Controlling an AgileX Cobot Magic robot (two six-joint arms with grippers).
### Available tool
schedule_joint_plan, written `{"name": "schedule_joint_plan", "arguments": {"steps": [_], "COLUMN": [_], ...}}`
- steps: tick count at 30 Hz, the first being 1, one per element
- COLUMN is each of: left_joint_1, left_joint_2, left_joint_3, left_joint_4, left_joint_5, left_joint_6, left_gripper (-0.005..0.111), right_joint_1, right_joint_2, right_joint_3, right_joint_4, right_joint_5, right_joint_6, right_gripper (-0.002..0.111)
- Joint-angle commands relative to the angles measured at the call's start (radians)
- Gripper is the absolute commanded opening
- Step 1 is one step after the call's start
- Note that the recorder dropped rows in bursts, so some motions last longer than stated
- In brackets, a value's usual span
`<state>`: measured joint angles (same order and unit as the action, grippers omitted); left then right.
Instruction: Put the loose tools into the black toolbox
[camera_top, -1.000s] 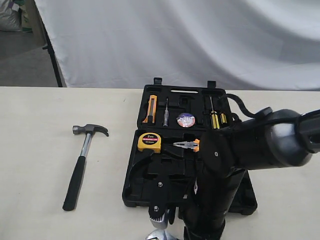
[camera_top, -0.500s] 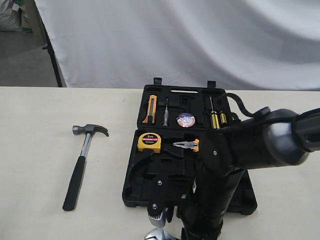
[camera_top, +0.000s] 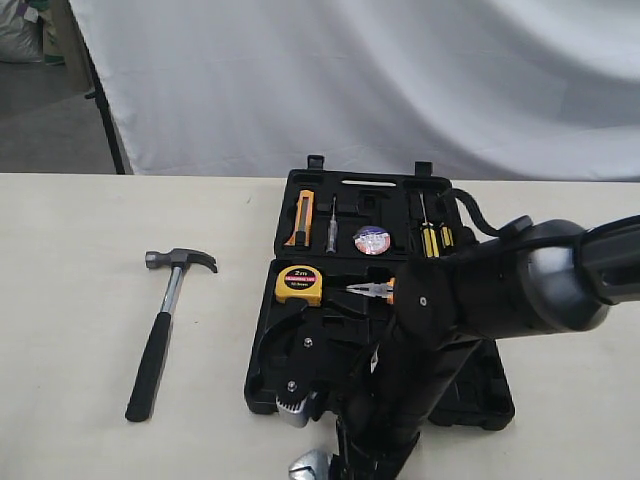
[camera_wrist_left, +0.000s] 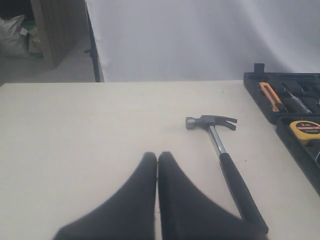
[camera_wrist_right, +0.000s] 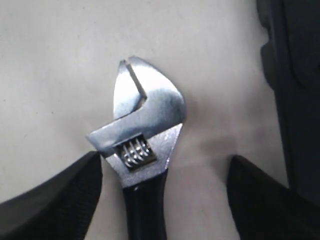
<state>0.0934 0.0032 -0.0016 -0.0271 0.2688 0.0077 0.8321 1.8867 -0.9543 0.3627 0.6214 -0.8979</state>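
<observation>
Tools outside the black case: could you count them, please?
2: the black-handled steel claw hammer left of the black plastic toolbox; the silver adjustable wrench before its near edge. The right arm may hide more.

A staged robotics lab bench rather than a working shop: a bare cream table (camera_top: 70, 300), a white cloth backdrop (camera_top: 400, 80) hung along its far edge, a black stand leg (camera_top: 107, 120), grey floor (camera_top: 50, 125) and a stuffed sack (camera_top: 18, 35) beyond the far left corner
</observation>
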Motion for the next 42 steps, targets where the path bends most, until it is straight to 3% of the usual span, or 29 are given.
{"name": "schedule_joint_plan", "arguments": {"steps": [1,6,9,20,40,42], "left_joint_1": [0.002,0.002,0.002,0.002,0.002,0.002], "left_joint_2": [-0.003,-0.003,-0.003,-0.003,-0.003,-0.003], "left_joint_3": [0.002,0.002,0.002,0.002,0.002,0.002], "left_joint_4": [-0.003,-0.003,-0.003,-0.003,-0.003,-0.003], "left_joint_5": [0.001,0.001,0.001,0.001,0.001,0.001], "left_joint_6": [-0.008,-0.008,-0.008,-0.008,-0.008,-0.008], "left_gripper": [0.001,0.001,0.001,0.001,0.001,0.001], "right_joint_1": [-0.002,-0.002,0.009,0.151,0.160,0.160], "right_joint_2": [0.015,0.015,0.015,0.013,-0.136,-0.136], "right_joint_3": [0.003,0.003,0.003,0.003,0.002,0.002], "right_joint_4": [0.036,0.036,0.036,-0.059,-0.084,-0.084], "right_joint_5": [0.012,0.015,0.015,0.013,0.036,0.034], "right_joint_6": [-0.007,-0.009,-0.009,-0.015,0.010,0.022], "right_gripper": [0.050,0.012,0.000,0.000,0.000,0.014]}}
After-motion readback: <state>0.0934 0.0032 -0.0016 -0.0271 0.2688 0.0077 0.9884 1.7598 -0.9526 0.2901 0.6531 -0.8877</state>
